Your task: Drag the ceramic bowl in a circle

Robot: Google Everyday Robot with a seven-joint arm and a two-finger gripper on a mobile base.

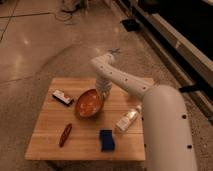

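The ceramic bowl [90,103], orange-red and glossy, sits near the middle of the wooden table [50,125], slightly left of centre. It looks tipped a little, with its right rim raised. My white arm reaches over the table from the right and bends down. The gripper [104,92] is at the bowl's upper right rim, in contact with it or just above it. The arm hides the rim at that spot.
A white, black and red snack bar [62,97] lies left of the bowl. A dark red oblong item [65,134] and a blue object [107,140] lie near the front edge. A clear plastic bottle [127,119] lies on its side right of the bowl.
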